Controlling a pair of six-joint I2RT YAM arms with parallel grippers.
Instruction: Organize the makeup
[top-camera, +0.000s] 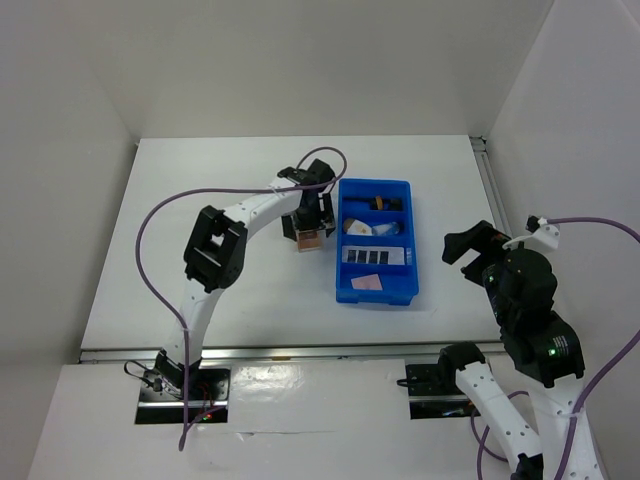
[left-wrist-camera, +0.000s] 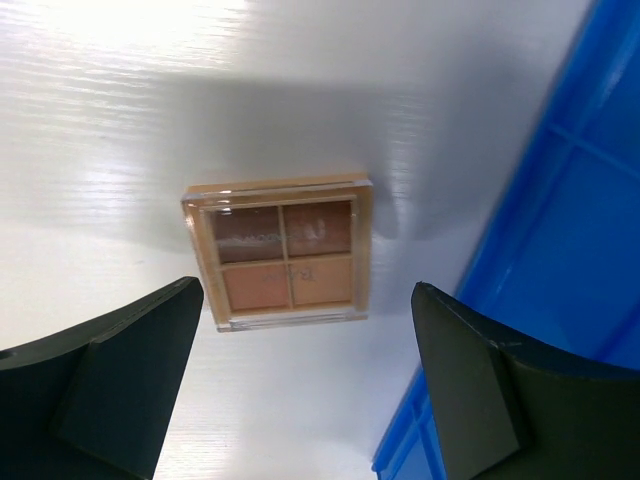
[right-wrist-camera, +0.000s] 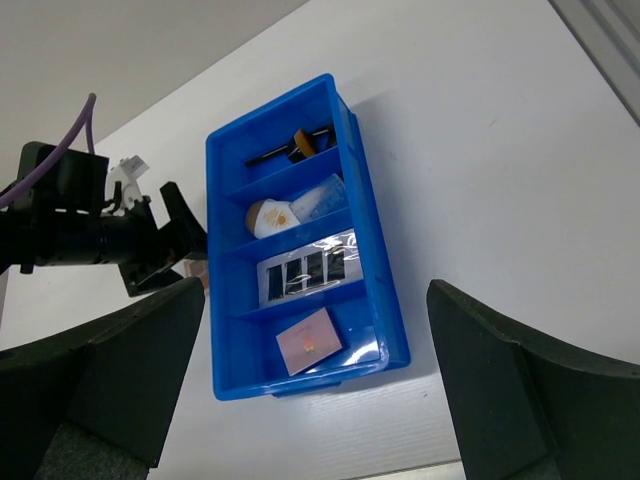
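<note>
Left wrist: brown compact (left-wrist-camera: 283, 252) on table (left-wrist-camera: 100, 120) between wide-apart left jaws; right jaws equally apart.

Left arm reaches across the white tabletop (top-camera: 200, 300), and the left tool (top-camera: 308, 230) points down just left of the blue tray (top-camera: 376, 298), right over a brown square compact (top-camera: 309, 241) lying on the tabletop beside the tray's wall. In the tray's four compartments: a black slim applicator (top-camera: 378, 203) in the far one, then a white-tan oval (top-camera: 356, 228) with a small tube (top-camera: 391, 228) next to it, then the white strip palette (top-camera: 375, 256), and a pink compact (top-camera: 367, 283) in the nearest. The right tool (top-camera: 468, 247) hangs well to the right of the tray.
</note>
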